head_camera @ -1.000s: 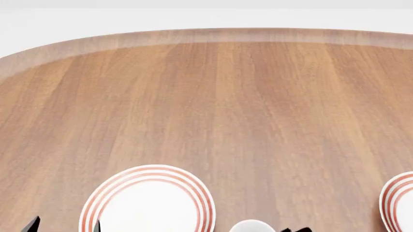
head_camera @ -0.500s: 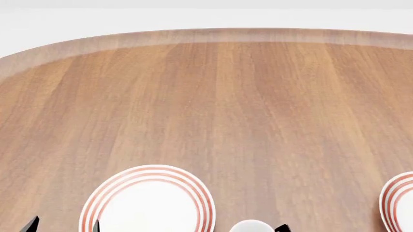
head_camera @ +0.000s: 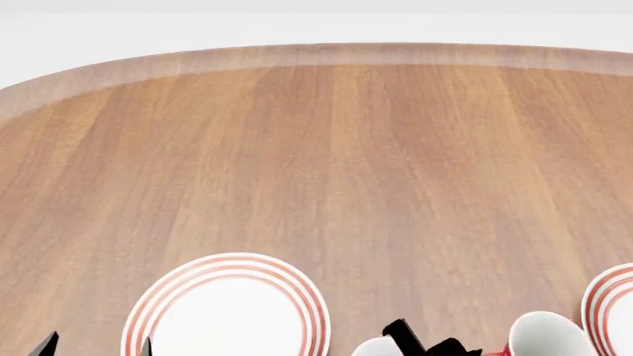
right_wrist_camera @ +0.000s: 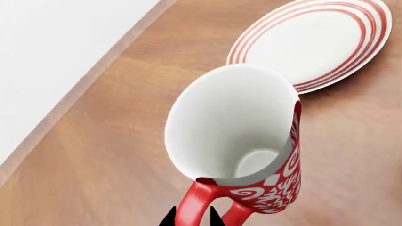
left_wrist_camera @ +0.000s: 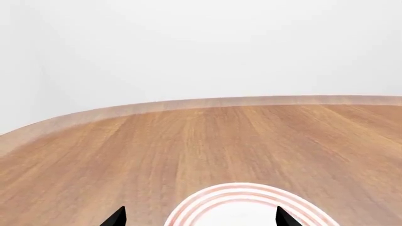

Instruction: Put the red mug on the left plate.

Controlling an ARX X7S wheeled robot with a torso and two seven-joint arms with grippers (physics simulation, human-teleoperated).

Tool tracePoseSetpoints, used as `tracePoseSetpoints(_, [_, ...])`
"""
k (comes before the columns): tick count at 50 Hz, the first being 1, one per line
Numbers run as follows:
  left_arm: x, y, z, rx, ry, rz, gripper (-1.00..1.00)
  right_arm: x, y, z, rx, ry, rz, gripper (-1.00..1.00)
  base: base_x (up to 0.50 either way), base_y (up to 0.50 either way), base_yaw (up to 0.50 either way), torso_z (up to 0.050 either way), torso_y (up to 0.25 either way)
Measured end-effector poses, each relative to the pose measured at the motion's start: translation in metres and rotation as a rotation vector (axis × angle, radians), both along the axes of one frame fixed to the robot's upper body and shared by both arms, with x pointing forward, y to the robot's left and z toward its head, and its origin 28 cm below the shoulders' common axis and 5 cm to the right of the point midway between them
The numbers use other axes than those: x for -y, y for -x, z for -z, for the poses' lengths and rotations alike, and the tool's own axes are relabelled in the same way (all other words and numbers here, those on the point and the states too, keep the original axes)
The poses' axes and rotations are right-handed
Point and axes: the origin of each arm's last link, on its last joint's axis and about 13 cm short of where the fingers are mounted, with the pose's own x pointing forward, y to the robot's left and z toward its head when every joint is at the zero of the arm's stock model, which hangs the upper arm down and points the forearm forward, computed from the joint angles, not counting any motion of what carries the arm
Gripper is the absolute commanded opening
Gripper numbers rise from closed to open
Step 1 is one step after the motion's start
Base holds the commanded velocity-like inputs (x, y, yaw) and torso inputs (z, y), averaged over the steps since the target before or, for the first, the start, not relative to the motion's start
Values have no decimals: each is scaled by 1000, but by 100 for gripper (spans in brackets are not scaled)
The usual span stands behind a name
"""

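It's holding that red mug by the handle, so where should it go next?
Probably carry the tall red swirl-patterned mug, pinched at its handle by the right end effector, leftward toward the left red-ringed white plate. In the head view the mug sits near the right plate, and the left plate is bare.

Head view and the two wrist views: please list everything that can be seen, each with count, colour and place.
table: one, brown wood, with a rounded far edge, under everything.
left plate: one, white with red rings, near edge of the table, left side.
right plate: one, white with red rings, near edge, far right, partly cut off.
red mug: one, red with white swirls, white inside, empty, just left of the right plate.
white rounded object: one, between the plates, mostly cut off; cannot identify.
left end effector: one, black, open, at the left plate.
right end effector: one, black, closed on the red mug's handle.
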Motion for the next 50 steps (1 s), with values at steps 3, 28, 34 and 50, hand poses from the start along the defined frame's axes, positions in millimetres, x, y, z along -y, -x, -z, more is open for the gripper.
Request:
tracePoseSetpoints(3, [0, 0, 0, 0, 0, 0, 100, -3, 5, -5, 31, 11, -35, -100, 0, 0, 0, 0, 0])
tracePoseSetpoints(28, [-1, 0, -1, 1, 2, -4, 100, -34, 47, -36, 295, 93, -424, -100, 0, 0, 0, 0, 0])
tracePoseSetpoints(34, [-1, 1, -1, 2, 3, -5, 100, -40, 51, -34, 336, 119, -534, -100, 0, 0, 0, 0, 2])
tracePoseSetpoints(50, [-1, 1, -1, 3, 2, -7, 100, -46, 39, -13, 364, 230, -820, -100, 0, 0, 0, 0, 0])
